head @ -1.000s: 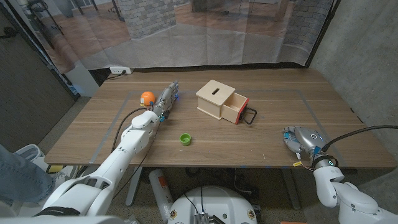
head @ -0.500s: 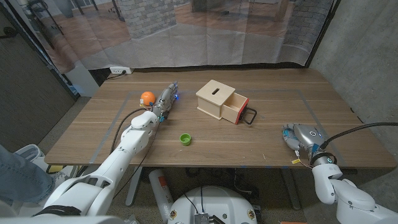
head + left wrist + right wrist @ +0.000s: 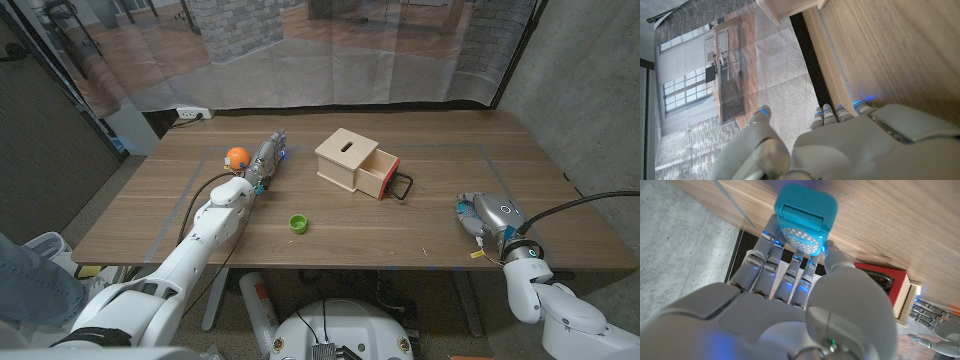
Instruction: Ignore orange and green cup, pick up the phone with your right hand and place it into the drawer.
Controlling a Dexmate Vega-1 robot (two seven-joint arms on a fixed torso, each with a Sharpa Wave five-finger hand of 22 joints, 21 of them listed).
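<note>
Right hand [image 3: 487, 222] has its fingers around the teal phone [image 3: 805, 217] near the table's right front edge, well apart from the open drawer [image 3: 378, 174]; phone looks light, rigid and slick, so I'd clamp across its long sides, not the ends.

On the long brown wooden table [image 3: 420, 235], the pale wooden box with its red-fronted drawer [image 3: 358, 162] pulled out sits near the middle. My left hand [image 3: 266, 160] lies to its left, with the small round orange [image 3: 237, 156] just beside my fingers. The little green cup [image 3: 297, 223] stands nearer me. Far right, near the front edge, my right hand [image 3: 482, 220] holds the teal phone [image 3: 806, 216].
</note>
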